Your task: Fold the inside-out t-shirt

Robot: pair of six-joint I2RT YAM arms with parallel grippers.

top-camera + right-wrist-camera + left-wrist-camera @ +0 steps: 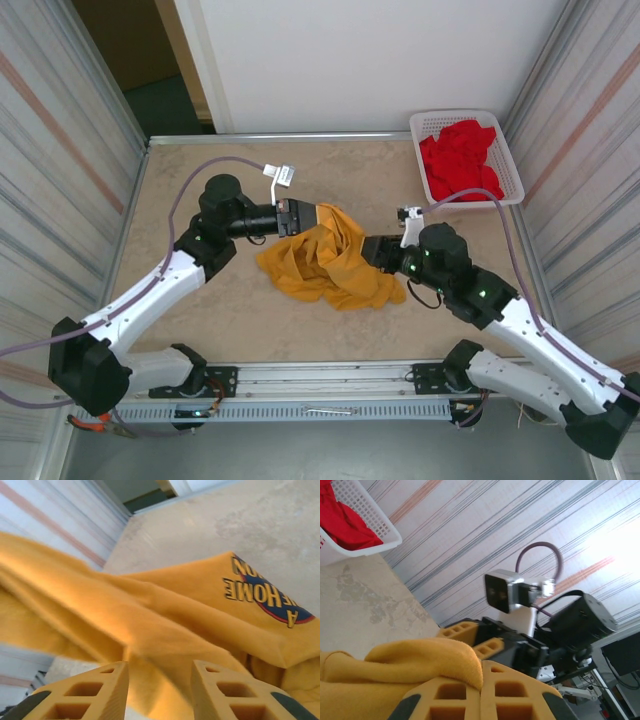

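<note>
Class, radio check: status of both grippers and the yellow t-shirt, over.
Left gripper shut on yellow t-shirt. Right gripper open, at its right side. Red garments in basket, well aside.

Black-and-white arms (150,290), purple cables (540,544), orange gridded gripper fingers (95,692)

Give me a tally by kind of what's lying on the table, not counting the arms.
mustard-yellow t-shirt: 1
white plastic basket: 1
pile of red garments in the basket: 1 (separate pieces can't be told apart)
Total: 3
</note>
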